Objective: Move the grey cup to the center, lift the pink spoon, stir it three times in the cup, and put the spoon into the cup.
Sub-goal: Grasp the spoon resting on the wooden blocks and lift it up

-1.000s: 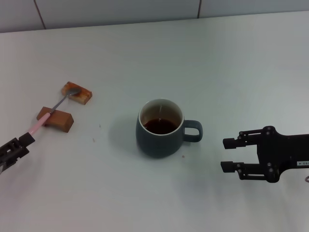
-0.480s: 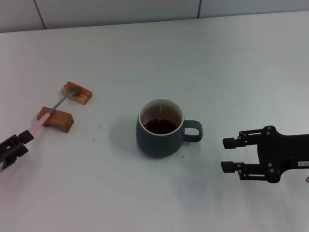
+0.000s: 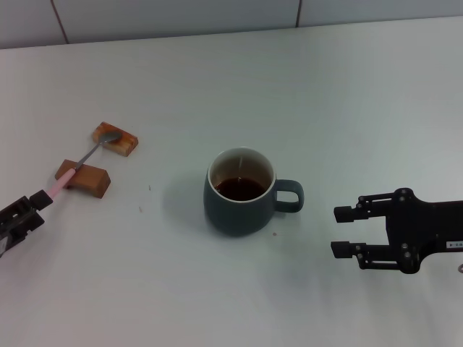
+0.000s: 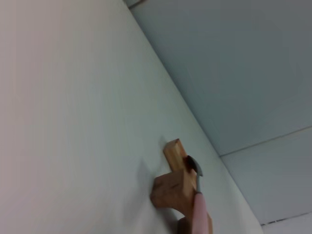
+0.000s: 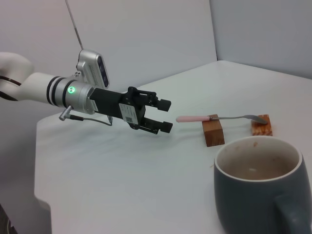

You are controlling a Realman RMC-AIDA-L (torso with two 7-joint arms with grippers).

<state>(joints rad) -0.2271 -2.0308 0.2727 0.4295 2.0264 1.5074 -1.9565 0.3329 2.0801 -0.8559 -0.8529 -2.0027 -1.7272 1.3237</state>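
Since a second ago only the left gripper (image 3: 35, 202) has shifted, drawing slightly back toward 8 o'clock, its fingers spread and empty just short of the handle tip; the right wrist view (image 5: 165, 116) shows the gap. Table (image 3: 347, 94) is white. Cup (image 3: 240, 191) sits about centre, brown liquid inside, handle pointing to 3 o'clock. Right gripper (image 3: 343, 231) hovers at 4 o'clock of the cup, jaws apart, holding nothing. Two brown blocks (image 3: 85, 178) (image 3: 116, 138) lie at 9 to 10 o'clock, and the spoon (image 3: 79, 163) bridges them, bowl on the far block, pink handle toward 7 o'clock
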